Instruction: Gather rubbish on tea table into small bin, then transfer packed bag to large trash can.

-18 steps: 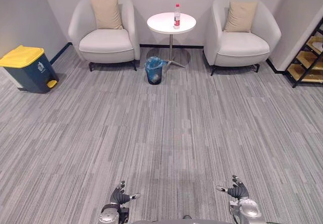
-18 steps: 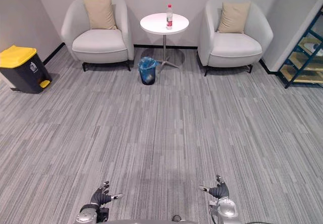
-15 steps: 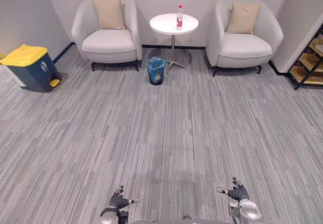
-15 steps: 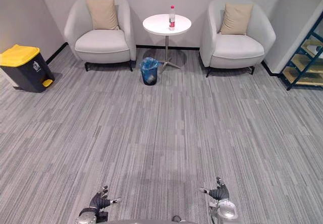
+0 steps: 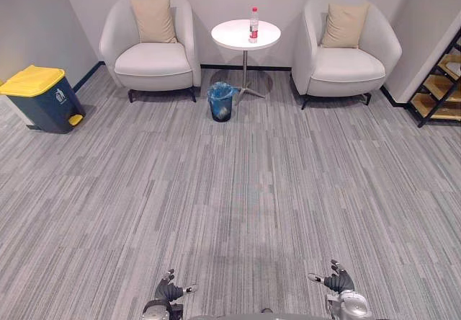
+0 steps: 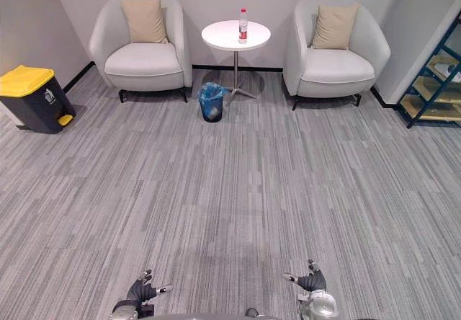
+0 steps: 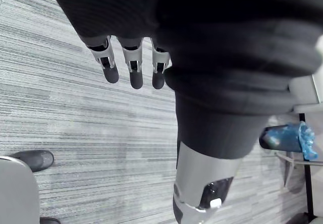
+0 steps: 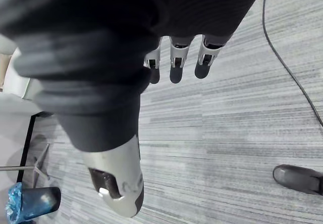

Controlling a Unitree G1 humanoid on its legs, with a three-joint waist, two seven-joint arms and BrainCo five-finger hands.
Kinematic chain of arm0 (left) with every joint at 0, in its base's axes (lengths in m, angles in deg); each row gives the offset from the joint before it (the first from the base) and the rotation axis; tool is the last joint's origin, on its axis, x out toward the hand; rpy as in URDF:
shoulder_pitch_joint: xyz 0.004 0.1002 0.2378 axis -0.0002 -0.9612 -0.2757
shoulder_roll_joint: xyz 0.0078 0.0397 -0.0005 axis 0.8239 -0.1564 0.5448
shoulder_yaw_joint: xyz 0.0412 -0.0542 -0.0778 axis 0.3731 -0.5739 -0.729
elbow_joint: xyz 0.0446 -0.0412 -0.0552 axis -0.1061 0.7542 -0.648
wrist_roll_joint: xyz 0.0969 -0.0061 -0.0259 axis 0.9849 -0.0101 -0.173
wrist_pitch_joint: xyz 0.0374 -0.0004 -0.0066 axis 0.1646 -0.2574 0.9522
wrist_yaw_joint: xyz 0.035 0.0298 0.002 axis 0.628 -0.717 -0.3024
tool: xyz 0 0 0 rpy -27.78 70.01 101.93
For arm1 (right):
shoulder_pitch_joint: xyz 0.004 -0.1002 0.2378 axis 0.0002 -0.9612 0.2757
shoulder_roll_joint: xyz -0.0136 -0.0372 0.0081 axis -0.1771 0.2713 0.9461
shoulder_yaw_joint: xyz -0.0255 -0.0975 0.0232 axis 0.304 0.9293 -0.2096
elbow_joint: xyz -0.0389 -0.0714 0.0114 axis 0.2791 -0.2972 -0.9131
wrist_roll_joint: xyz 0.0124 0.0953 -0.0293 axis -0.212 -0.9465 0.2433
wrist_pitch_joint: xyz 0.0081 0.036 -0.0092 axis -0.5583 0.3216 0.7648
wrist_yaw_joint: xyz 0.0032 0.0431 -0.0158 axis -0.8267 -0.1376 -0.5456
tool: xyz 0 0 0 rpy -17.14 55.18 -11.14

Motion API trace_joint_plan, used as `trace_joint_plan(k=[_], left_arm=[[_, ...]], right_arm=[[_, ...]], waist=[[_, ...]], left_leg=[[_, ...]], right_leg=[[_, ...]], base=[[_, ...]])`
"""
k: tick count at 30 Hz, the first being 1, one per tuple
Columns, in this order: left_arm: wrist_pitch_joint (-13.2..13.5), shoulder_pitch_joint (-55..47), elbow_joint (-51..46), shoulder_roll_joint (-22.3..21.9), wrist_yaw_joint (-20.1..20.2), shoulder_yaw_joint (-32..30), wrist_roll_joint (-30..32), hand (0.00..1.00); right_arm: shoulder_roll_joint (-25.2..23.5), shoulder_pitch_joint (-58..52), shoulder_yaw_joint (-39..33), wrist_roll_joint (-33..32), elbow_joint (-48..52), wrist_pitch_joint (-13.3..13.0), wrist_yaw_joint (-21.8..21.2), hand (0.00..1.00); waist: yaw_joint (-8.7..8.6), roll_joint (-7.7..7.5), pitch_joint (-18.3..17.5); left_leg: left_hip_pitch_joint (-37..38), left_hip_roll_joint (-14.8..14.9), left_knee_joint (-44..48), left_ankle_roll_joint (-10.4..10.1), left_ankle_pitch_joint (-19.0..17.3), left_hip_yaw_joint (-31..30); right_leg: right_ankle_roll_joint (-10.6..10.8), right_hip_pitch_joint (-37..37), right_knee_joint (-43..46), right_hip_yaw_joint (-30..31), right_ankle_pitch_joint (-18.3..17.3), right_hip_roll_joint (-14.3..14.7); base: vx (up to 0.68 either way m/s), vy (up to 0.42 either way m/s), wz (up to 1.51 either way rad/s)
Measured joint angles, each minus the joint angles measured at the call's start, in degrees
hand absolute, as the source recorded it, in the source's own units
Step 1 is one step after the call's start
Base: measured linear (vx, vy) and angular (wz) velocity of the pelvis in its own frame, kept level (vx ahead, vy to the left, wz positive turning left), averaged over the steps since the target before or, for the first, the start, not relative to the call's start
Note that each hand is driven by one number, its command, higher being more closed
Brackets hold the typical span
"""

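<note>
Left wrist view: the left hand has its fingers straight and slightly apart, thumb clear of them. It holds and touches nothing, with grey carpet past the tips. The right hand is in the same state: fingers extended, loosely spread, empty. From the head cameras both hands hang low at the near edge of the floor, their wrists cut off.

The one item on the tea table is an upright bottle, slightly right of the top's middle; its label is too small to read. The small bin, lined with a blue bag, stands on the carpet just beside the table's foot, between the two armchairs. Its contents cannot be made out. The large trash can, yellow lid closed, stands against the left wall. All three lie at the far end of the floor, well apart from both hands.
</note>
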Motion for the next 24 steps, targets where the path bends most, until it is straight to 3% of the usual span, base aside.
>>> trace_joint_plan(k=[8, 12, 16, 18, 19, 21, 24], left_arm=[[0.03, 0.27, -2.54, 0.04, 0.09, 0.36, -0.01, 0.00], [-0.05, -0.11, -3.93, 0.08, 0.05, 0.31, -0.03, 0.00], [-0.05, 0.06, -6.60, 0.17, 0.07, 0.27, -0.09, 0.00], [-0.04, -0.09, -8.08, 0.49, 0.05, 0.25, -0.22, 0.00], [-0.04, -0.08, -8.19, 0.65, 0.04, 0.25, -0.29, 0.00], [-0.04, 0.04, -8.61, 1.17, 0.00, 0.31, -0.61, 0.00], [-0.02, 0.22, -9.87, 2.42, -0.15, 0.29, -0.69, 0.00]], right_arm=[[-0.12, -0.04, -0.86, -0.55, 0.05, 0.04, 0.14, 0.00], [0.00, 0.43, -2.36, -1.12, 0.82, 0.11, 0.30, 0.00], [0.07, 2.32, -3.11, -2.03, 0.81, 0.24, 0.44, 0.00], [0.16, 2.11, -3.94, -2.04, 0.73, 0.64, 0.96, 0.00], [0.19, 2.17, -3.93, -2.04, 0.73, 0.71, 1.16, 0.00], [0.53, 2.69, -3.89, -2.04, 0.72, 1.09, 1.32, 0.00], [0.70, 3.53, -3.84, -2.03, 0.66, 1.90, 1.31, 0.00]], waist=[[-0.03, -0.42, -0.08], [0.14, 0.08, 0.09], [-0.07, 0.72, 0.63], [0.01, 0.74, 0.88], [0.06, 0.68, 1.02], [-0.22, 1.10, 1.72], [-0.41, 1.23, 3.17]], left_leg=[[-1.30, 0.02, 0.70, 0.41, -0.36, 0.72], [-3.69, 0.78, 5.14, 1.07, -3.35, 2.71], [-7.03, 1.56, 10.14, 1.65, -6.28, 4.76], [-7.55, 1.33, 13.55, 2.14, -9.04, 6.09], [-7.58, 1.13, 14.07, 2.19, -9.52, 6.62], [-5.83, 0.56, 14.10, 2.82, -10.52, 7.02], [-3.19, 0.14, 12.82, 2.66, -10.72, 6.86]], right_leg=[[0.03, -1.15, 0.18, 0.62, -0.02, -0.01], [0.83, -2.82, 1.71, 2.59, -0.97, 0.24], [1.37, -10.02, 12.98, 4.68, -6.24, -0.23], [3.59, -14.33, 24.03, 5.00, -11.63, -1.89], [4.42, -15.24, 26.63, 4.66, -12.71, -2.50], [5.32, -19.19, 36.52, 1.25, -13.72, -4.98], [5.61, -22.47, 42.42, -4.60, -16.10, -8.45]], base=[[0.00, 0.001, -0.02], [-0.02, 0.008, -0.24], [0.01, 0.030, -0.32], [0.03, 0.063, -0.24], [0.02, 0.071, -0.26], [0.07, 0.068, -0.12], [0.17, -0.002, 0.00]])
